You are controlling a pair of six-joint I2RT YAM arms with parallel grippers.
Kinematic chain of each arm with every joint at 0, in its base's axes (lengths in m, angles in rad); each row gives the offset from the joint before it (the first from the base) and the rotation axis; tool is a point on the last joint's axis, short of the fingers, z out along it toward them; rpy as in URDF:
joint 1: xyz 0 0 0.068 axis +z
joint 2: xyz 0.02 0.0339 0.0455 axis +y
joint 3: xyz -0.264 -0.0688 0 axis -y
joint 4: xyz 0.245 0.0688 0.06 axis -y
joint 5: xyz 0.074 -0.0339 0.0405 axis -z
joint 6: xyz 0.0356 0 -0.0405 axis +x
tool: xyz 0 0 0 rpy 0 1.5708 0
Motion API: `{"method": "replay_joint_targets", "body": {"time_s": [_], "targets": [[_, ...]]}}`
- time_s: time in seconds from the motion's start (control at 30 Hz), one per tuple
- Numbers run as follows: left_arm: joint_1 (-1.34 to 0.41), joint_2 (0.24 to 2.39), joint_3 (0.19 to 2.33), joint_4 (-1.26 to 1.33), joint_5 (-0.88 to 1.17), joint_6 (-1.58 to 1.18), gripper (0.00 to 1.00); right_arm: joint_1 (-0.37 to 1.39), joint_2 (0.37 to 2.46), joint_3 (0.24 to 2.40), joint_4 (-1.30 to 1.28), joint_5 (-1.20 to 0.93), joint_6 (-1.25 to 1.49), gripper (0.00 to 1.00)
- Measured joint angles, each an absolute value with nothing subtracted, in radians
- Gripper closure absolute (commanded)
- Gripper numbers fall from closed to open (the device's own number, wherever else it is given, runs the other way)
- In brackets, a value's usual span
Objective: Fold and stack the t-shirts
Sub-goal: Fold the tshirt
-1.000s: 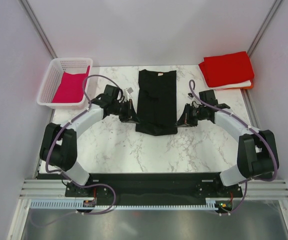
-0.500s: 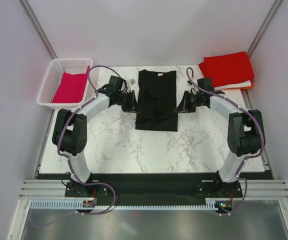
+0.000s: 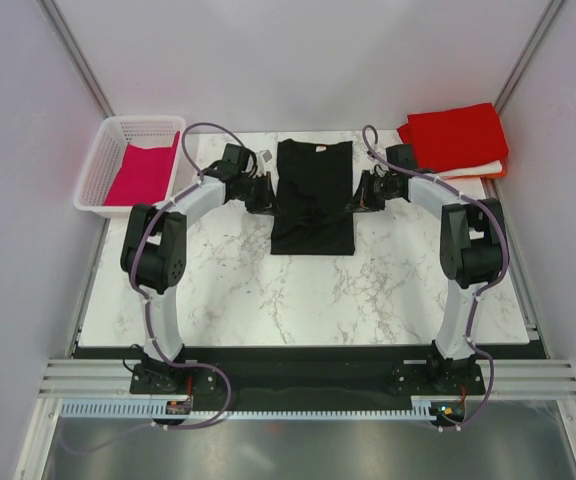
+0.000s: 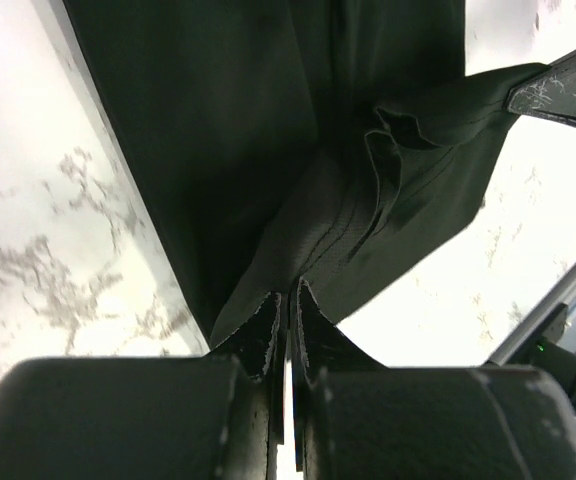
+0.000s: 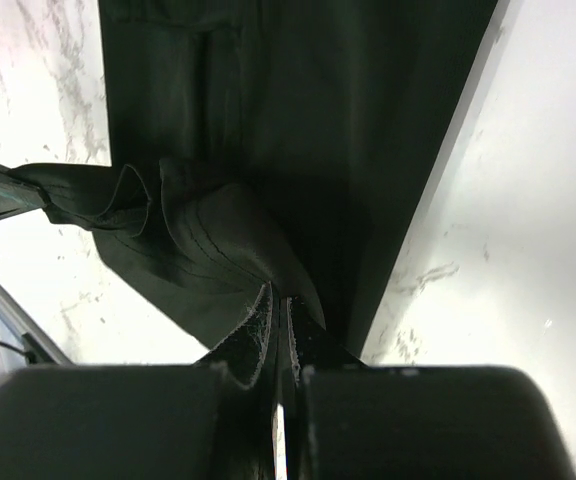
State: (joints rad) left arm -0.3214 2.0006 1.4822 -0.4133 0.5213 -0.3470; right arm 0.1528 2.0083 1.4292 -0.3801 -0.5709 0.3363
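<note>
white marble table (image 3: 268,290), enclosed by pale walls. black t-shirt (image 3: 313,190) lies at centre-rear of the surface, narrowed to a long strip, neck label at the far end. left gripper (image 3: 265,196) is clamped on the shirt's left edge, right gripper (image 3: 359,197) on its right edge. both wrist views show the fingers pinched tight on a gathered fold of black cloth, raised off the marble and strung between the two.

judgement: the lengthwise fold looks done; the cloth appears lifted for the crosswise fold, which is not yet laid down.

stack of folded t-shirts (image 3: 455,140), red on top, sits at the far right corner, apart from the grippers. magenta t-shirt (image 3: 143,172) lies in the white basket (image 3: 90,180) at far left, apparently unfolded.

remaining: finish the black shirt, set it on the stack, then deal with the magenta one.
</note>
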Motion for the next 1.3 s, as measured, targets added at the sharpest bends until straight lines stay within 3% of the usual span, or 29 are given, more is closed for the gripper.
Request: {"method": "replay_joint_targets", "body": {"time_s": [0.3,0.33,0.37,0.4,0.47,0.53,0.8,0.97,1.3], "targets": [[-0.321,2.085,1.612,-0.403,0.497,-0.313,0.94,0.153,2.074,1.533,-0.372,-0.550,0.307,0.99],[-0.321,2.085,1.617,-0.400,0.495,-0.312,0.89,0.153,2.077,1.541,-0.371,-0.546,0.304,0.89],[-0.321,2.085,1.621,-0.398,0.490,-0.310,0.69,0.153,2.080,1.547,-0.369,-0.543,0.302,0.78],[-0.321,2.085,1.624,-0.395,0.483,-0.302,0.62,0.153,2.081,1.551,-0.369,-0.540,0.299,0.68],[-0.322,2.085,1.626,-0.393,0.456,-0.299,0.49,0.153,2.081,1.554,-0.369,-0.525,0.291,0.50],[-0.322,2.085,1.626,-0.396,0.435,-0.296,0.46,0.152,2.081,1.555,-0.371,-0.514,0.284,0.44],[-0.289,1.948,1.481,-0.450,0.373,-0.296,0.41,0.132,1.927,1.403,-0.382,-0.528,0.288,0.39],[-0.215,1.793,1.286,-0.452,0.497,-0.357,0.35,0.120,1.797,1.222,-0.374,-0.585,0.336,0.39],[-0.189,1.835,1.098,-0.374,0.716,-0.498,0.31,0.117,1.835,1.072,-0.317,-0.648,0.461,0.40]]}}
